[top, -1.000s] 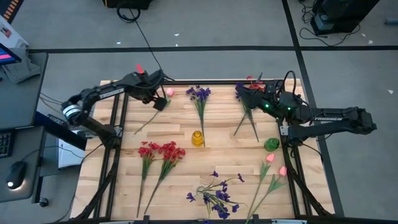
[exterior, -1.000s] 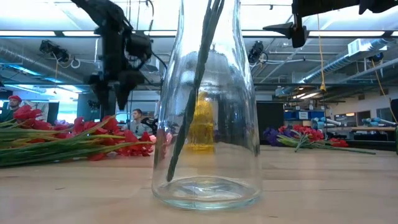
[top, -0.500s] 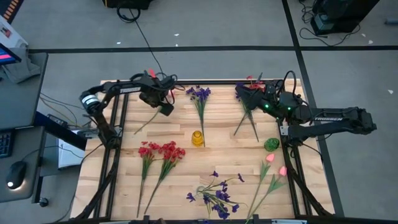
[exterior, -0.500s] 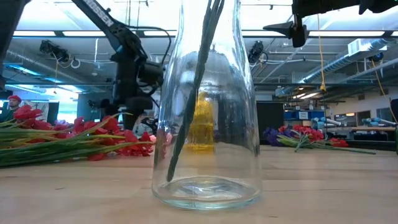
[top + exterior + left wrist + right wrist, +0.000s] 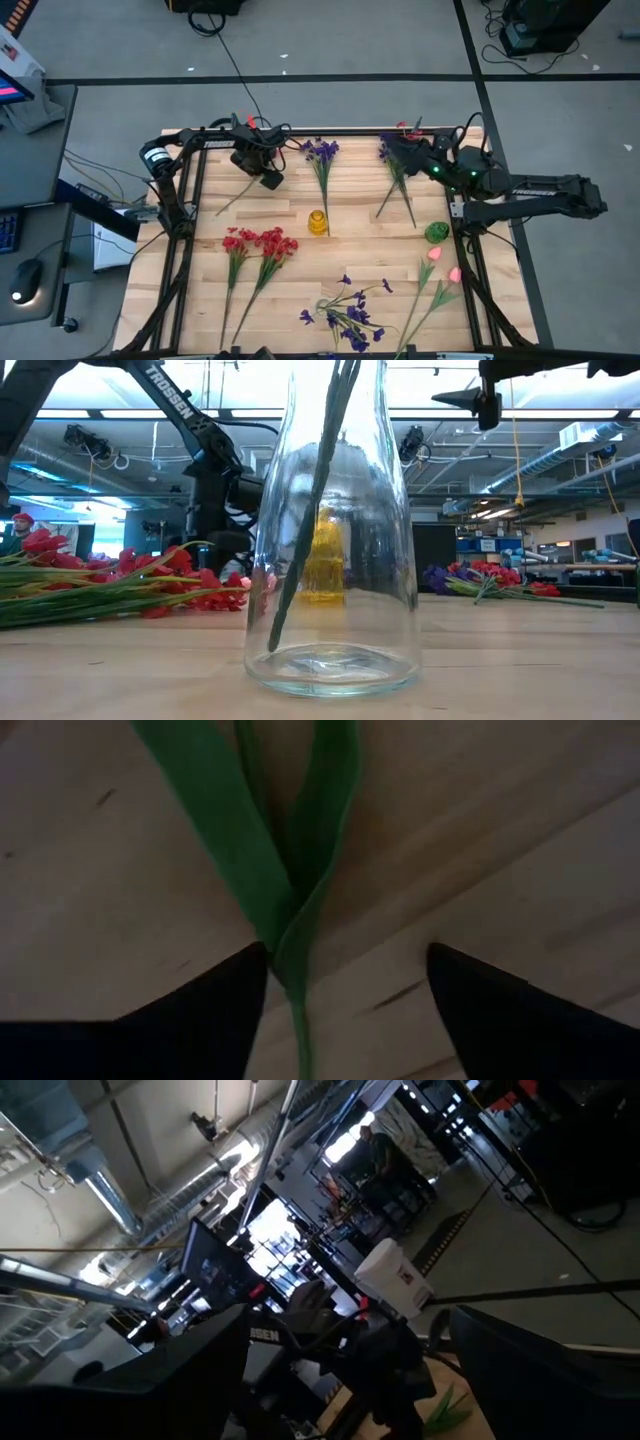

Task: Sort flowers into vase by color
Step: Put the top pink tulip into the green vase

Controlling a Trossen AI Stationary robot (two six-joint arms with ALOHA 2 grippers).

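Note:
A pink flower lies at the table's far left, its green stem (image 5: 232, 200) on the wood and its bloom hidden under my left gripper (image 5: 268, 178). That gripper points straight down, low over the flower. In the left wrist view its open fingers (image 5: 345, 970) stand on either side of the stem where two leaves (image 5: 290, 870) fork. My right gripper (image 5: 392, 148) hangs open, high over the far right flowers, pointing level into the room (image 5: 370, 1380). A clear glass vase (image 5: 330, 560) with green stems in it stands at the near edge. My left gripper comes at the pink flower's stem from above, just below the fork of the leaves. One fingertip (image 5: 250, 965) stands right against the leaf base (image 5: 285, 945); I cannot tell whether it touches. The flower lies flat on the table.
A small yellow vase (image 5: 317, 222) stands mid-table and a green one (image 5: 436, 233) at the right. Red flowers (image 5: 258, 245), purple sprigs (image 5: 320, 152), more purple ones (image 5: 348, 315), pink tulips (image 5: 440, 268) and a mixed bunch (image 5: 400, 175) lie on the wood.
My left gripper has come down onto the pink flower at the far left, shifting a little toward the table's right and near side, and has rolled slightly. The flower lies where it lay.

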